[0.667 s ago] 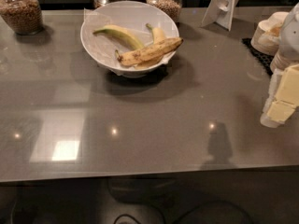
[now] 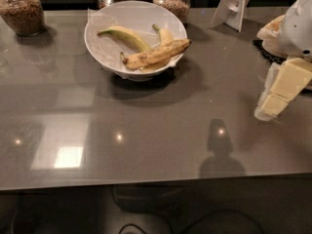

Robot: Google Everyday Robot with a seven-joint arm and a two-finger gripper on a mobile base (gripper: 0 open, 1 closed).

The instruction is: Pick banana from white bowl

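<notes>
so the speckled brown banana [image 2: 156, 55] is sitting in the white bowl [image 2: 92, 43], lying across the front part with its right end poking up onto the rim. There's thin white paper lining the bowl under it. Two other bananas share the bowl: a smooth green-yellow curved one [image 2: 124, 34] behind it on the left, and a shorter clean yellow one [image 2: 165, 34] tucked right behind its middle. The bowl is toward the back of the grey surface [image 2: 146, 130], with jars [image 2: 19, 11] of brown stuff behind and off to the left. The gripper [image 2: 273, 104] hangs over the right edge of the surface, well apart from the bowl, holding nothing. Honestly can't tell if it's open or closed
</notes>
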